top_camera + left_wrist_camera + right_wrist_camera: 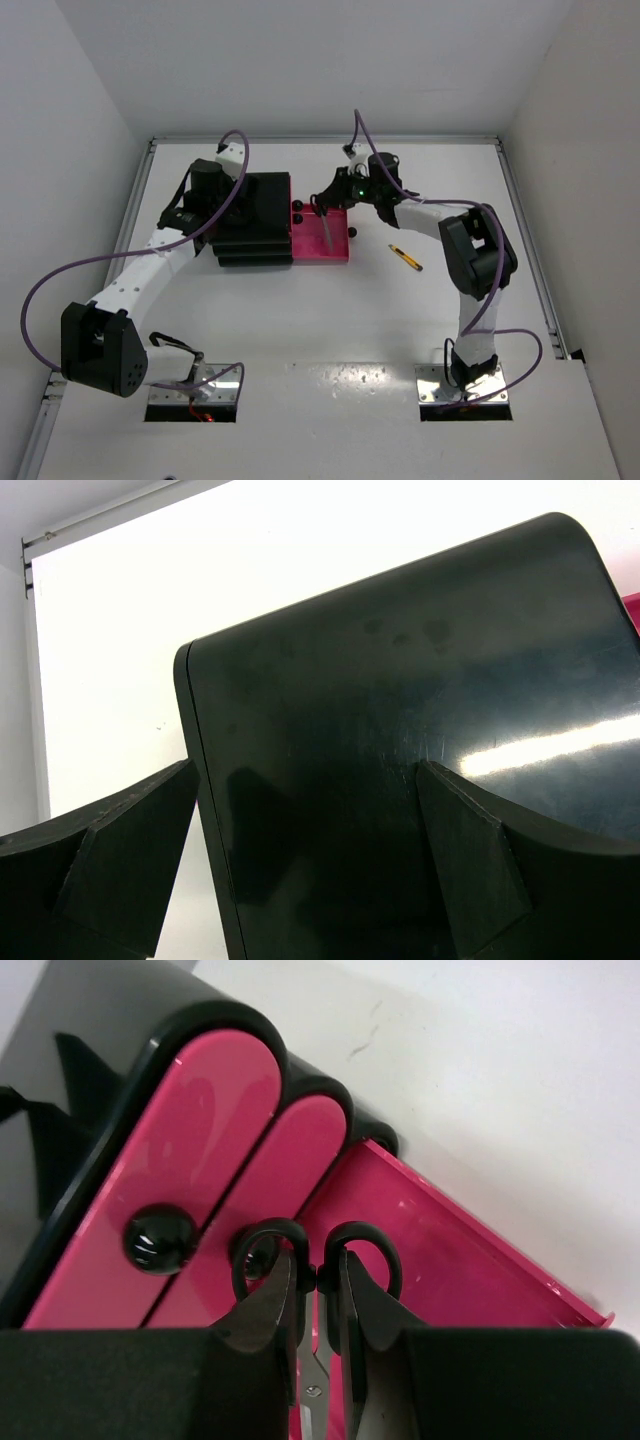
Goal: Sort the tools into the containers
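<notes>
Right tool (318,1305) pinches scissors (312,1385) below their loops above the open drawer (470,1260): light, stiff, probably apt to swivel. Left tool (305,780) gapes empty at the cabinet (400,710).

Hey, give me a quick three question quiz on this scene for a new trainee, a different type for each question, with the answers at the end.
1. True or false: the yellow-and-black stick-shaped tool lies inside the open magenta-pink plastic drawer.
2. Multiple choice: what does the right gripper hold? A) a silver wrench B) small black-handled scissors C) a thin metal rod
3. Short answer: how many drawers of the black three-tier cabinet stand open?

Key
1. False: it lies on the white table, to the right of the drawer.
2. B
3. One
</notes>
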Action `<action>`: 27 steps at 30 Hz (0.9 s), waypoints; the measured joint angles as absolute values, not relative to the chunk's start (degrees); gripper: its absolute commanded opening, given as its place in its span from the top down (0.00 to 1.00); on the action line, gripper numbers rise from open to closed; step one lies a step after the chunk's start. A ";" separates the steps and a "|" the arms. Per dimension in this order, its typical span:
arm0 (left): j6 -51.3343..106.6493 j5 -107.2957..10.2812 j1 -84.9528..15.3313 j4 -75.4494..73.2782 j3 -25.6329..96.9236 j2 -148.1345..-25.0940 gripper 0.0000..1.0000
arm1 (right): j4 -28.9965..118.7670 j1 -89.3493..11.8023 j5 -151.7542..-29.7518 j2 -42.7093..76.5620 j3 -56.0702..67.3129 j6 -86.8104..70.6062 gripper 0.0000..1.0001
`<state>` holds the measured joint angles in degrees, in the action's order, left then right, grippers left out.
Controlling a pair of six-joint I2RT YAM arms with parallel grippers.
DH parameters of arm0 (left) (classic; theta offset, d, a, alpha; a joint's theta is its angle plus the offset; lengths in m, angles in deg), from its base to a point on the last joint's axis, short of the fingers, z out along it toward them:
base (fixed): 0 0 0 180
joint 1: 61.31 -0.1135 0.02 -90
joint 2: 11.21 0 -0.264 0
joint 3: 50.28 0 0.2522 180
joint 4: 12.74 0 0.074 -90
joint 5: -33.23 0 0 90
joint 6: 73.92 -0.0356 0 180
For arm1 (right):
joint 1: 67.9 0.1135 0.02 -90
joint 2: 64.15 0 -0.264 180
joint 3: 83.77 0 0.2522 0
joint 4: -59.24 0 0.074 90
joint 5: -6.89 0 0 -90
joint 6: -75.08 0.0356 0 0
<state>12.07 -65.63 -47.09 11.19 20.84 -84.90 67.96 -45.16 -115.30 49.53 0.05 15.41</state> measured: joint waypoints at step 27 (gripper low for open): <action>12.07 -65.59 -47.16 10.91 20.84 -85.05 0.03 | 64.40 -41.38 -114.16 54.17 0.77 -0.41 0.85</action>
